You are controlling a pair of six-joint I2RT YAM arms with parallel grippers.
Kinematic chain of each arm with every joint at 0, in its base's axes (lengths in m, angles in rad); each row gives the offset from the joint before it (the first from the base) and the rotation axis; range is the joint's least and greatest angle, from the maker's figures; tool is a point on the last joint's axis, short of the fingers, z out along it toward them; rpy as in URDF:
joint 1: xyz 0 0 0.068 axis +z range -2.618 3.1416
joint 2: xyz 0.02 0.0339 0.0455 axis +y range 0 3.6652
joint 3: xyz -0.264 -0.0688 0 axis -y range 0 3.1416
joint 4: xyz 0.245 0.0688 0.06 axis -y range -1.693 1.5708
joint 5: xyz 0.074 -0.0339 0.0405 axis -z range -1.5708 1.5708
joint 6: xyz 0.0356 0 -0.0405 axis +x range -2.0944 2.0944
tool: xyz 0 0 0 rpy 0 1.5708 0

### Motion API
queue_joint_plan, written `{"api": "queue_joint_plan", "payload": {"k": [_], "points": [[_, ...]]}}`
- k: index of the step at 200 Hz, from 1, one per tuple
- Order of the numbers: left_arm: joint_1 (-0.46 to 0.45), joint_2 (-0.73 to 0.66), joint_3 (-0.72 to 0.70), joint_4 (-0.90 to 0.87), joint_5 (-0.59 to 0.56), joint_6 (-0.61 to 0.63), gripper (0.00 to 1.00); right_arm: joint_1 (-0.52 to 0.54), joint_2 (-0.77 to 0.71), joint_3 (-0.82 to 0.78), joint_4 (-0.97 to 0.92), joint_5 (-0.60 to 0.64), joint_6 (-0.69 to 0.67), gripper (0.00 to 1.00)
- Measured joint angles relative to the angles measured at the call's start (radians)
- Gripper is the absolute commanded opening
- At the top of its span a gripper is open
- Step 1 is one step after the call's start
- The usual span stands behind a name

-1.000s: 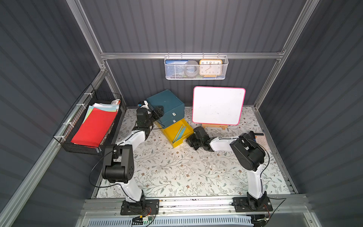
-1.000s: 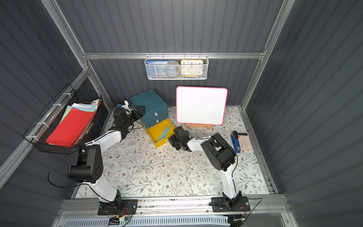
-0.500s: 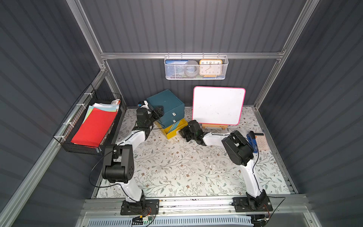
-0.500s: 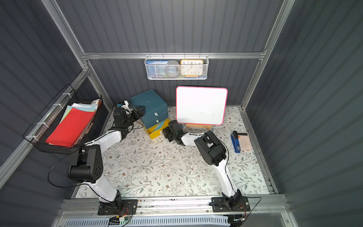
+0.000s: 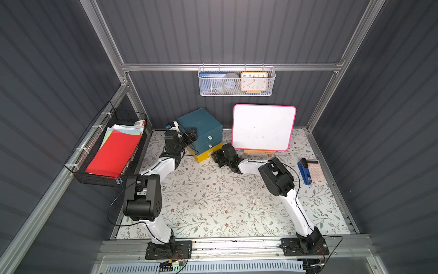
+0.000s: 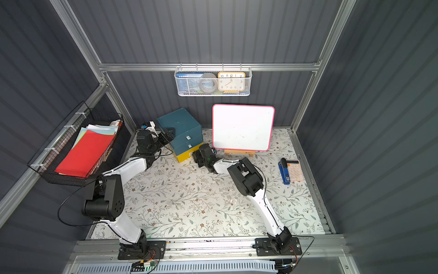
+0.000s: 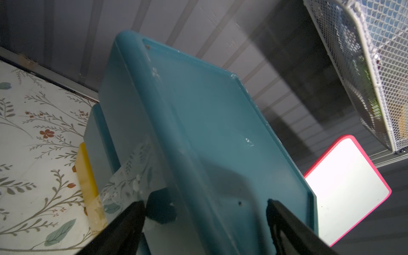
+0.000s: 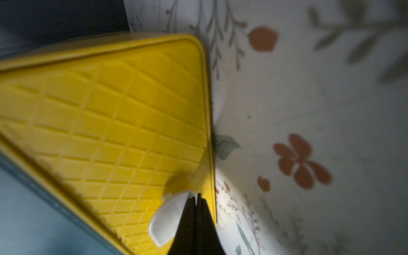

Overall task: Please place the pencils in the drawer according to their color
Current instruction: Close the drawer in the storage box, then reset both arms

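Observation:
No pencils show in any view. The teal cabinet (image 5: 200, 125) (image 6: 180, 123) stands at the back, and its yellow bottom drawer (image 5: 205, 155) (image 6: 183, 156) is pushed almost fully in, with only a thin yellow strip sticking out. My right gripper (image 5: 216, 157) (image 6: 196, 156) (image 8: 196, 196) is shut. Its tips press on the yellow drawer front (image 8: 110, 110) beside the white handle (image 8: 167, 218). My left gripper (image 5: 192, 136) (image 6: 169, 134) (image 7: 205, 202) is open, with its fingers on either side of the cabinet's upper left edge (image 7: 176, 132).
A pink-framed whiteboard (image 5: 263, 128) stands on a small easel just right of the cabinet. A blue stapler (image 5: 304, 170) and a calculator (image 5: 315, 169) lie at the right. A black wire basket of paper (image 5: 113, 151) hangs on the left wall, and a white mesh basket (image 5: 237, 81) hangs on the back wall.
My right gripper has moved left and back, pushing the yellow drawer from wide open to almost shut, so the blue pencils inside it are now hidden. The left arm has stayed put.

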Motion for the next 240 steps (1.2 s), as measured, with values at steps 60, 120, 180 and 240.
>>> {"api": "queue_joint_plan", "payload": {"k": [60,120,180,240], "points": [[0.0,0.0,0.0,0.0,0.0,0.001,0.9,0.002,0.013,-0.003,0.021,-0.003,0.003,0.0],[0.0,0.0,0.032,-0.059,0.0,0.03,0.95,0.005,-0.167,-0.169,0.051,-0.012,-0.032,0.0],[0.0,0.0,0.19,-0.19,-0.047,0.047,1.0,0.006,-0.359,-0.35,0.077,-0.047,-0.104,0.0],[0.02,-0.008,0.408,-0.262,-0.112,0.1,1.0,-0.006,-0.536,-0.499,0.02,-0.076,-0.209,0.0]]}}
